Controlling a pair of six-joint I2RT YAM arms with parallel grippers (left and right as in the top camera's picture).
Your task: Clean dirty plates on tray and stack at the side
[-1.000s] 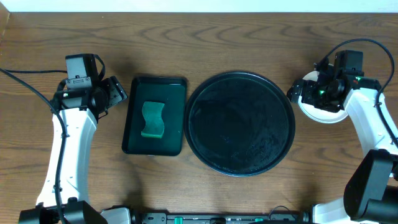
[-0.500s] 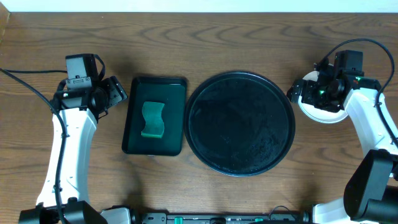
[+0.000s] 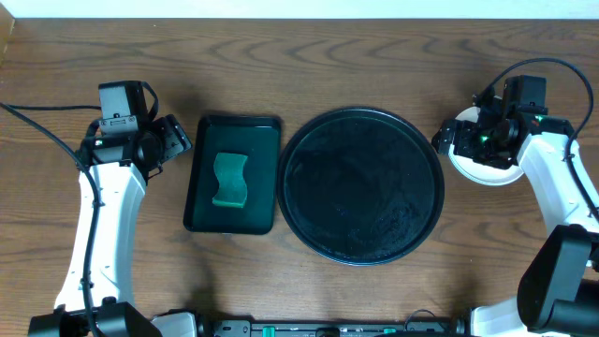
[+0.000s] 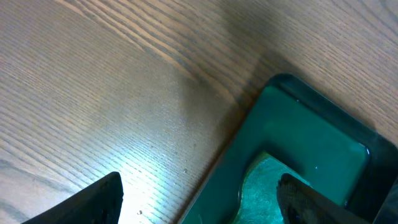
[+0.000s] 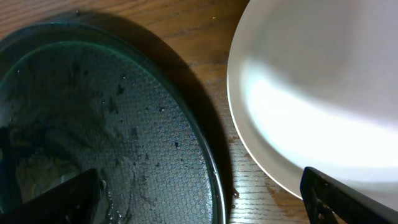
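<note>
**Overhead: tray bare, nothing stirs**

Neither arm has moved in the last second. The tray holds no plate. The plates sit on the tabletop just right of it, under the right gripper. Its jaws, and the left gripper's, stand wide and empty. Task likely done.

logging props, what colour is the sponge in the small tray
The sponge is green, lighter than its dark green tray; clearest overhead.

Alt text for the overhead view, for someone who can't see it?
A large round black tray, no plates on it, sits mid-table; a white plate lies to its right beneath the open right gripper. Left of it, a green sponge lies in a dark green tray beside the open left gripper.
</note>
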